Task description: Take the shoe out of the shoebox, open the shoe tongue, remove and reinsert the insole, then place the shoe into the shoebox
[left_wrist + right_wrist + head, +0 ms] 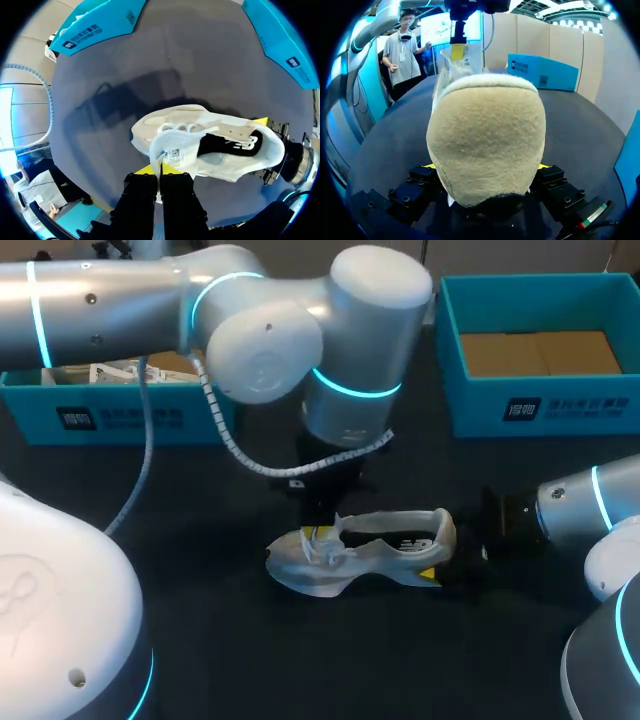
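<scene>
Toward the outer side of the left end effector (159,171), a teal open-topped cardboard box with white packing paper inside (120,420) stood at the far edge of the dark matte worktop (230,660), well apart from the fingers. The left arm (100,300) entered from the left and bent down over the middle of the worktop. Its end effector pointed downward with the two black fingers close together. Their yellow tips pinched the white fabric tongue (172,150) of the shoe from both sides. The tongue, which bore a small printed label, stood raised away from the shoe's opening.

Directly ahead of those fingers was the white low-top sports shoe (365,550), sole-down at the middle of the worktop and outside both boxes. Its toe pointed toward the left arm's side and its heel toward the right. The opened mouth exposed a black interior (227,145).

The right end effector (486,166) came in low from the right and gripped the shoe at the heel. The cream, fuzzy-textured heel back (485,135) sat between its fingers, and both yellow tips pressed against it from opposite sides.

Beyond the right end effector, at the far edge of the worktop, stood a second teal open-topped cardboard box with a brown cardboard floor (540,410), well apart from the shoe.
</scene>
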`<state>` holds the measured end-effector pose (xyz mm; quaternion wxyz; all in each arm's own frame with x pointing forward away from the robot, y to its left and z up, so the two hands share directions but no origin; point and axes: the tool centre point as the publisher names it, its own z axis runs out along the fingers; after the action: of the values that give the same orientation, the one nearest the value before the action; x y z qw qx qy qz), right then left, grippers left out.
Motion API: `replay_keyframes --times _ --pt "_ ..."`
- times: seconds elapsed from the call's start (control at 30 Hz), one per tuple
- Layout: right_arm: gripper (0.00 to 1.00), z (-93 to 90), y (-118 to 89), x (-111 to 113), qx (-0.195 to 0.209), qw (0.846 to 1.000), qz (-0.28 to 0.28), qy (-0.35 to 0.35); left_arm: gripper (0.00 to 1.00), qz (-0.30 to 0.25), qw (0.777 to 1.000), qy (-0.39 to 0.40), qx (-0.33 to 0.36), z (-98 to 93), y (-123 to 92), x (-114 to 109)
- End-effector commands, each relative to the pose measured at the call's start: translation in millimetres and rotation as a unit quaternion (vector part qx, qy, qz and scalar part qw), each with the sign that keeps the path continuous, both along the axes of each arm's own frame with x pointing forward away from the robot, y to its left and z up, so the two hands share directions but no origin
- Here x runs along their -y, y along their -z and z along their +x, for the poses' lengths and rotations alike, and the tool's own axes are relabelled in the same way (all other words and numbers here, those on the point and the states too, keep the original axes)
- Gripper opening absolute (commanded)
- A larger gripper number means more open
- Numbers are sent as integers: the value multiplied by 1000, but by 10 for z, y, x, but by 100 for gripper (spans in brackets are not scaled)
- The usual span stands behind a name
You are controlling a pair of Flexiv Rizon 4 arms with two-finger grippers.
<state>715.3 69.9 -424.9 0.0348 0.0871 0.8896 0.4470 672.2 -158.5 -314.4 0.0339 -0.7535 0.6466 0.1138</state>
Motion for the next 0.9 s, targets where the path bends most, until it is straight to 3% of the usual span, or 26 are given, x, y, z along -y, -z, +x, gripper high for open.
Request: replay_keyframes --times 0.03,0.53,0.77,0.83,0.9 --pt "0 6 17 -4 -1 1000 -3 1 0 14 999 -40 20 -44 133 -80" --pt "0 6 17 -4 -1 1000 -3 1 0 12 997 -72 7 -22 504 -268" --pt "0 6 17 -4 -1 1000 -3 1 0 12 995 -95 -2 -23 571 -351" --pt "0 6 17 -4 -1 1000 -3 1 16 13 995 -97 -3 -24 583 -366" --pt "0 6 17 -4 -1 1000 -3 1 25 14 995 -100 -5 -25 595 -381"
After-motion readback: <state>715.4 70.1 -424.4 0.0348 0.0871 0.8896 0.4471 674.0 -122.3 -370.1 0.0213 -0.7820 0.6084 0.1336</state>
